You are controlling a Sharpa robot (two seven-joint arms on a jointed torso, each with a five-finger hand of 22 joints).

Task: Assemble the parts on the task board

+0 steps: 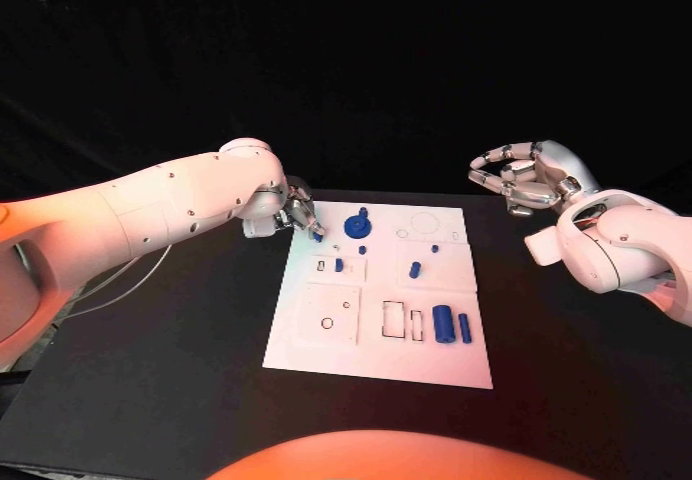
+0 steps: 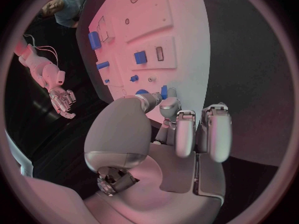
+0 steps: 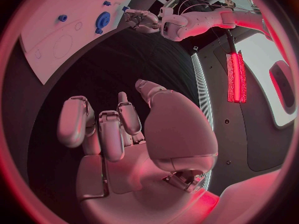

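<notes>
The white task board [image 1: 378, 345] lies in the middle of the black table. My left hand [image 1: 293, 213] hovers over its far left corner and pinches a small blue part [image 1: 317, 236] between thumb and a finger; the left wrist view shows that part [image 2: 164, 91] at the fingertips, just above the board [image 2: 174, 30]. A blue gear [image 1: 359, 218] sits close beside it. Two small blue pegs [image 1: 339, 265] [image 1: 414, 269] stand mid-board, and a blue cylinder [image 1: 443, 324] lies near the right edge. My right hand [image 1: 525, 180] is raised off the board's far right, fingers loosely curled, holding nothing.
A thin blue bar [image 1: 464, 327] lies beside the cylinder, next to rectangular slots [image 1: 394, 318]. Round outlines [image 1: 426, 221] mark the board's far right corner. Black table surface [image 1: 159, 370] surrounds the board. A cable [image 1: 123, 285] trails at the left.
</notes>
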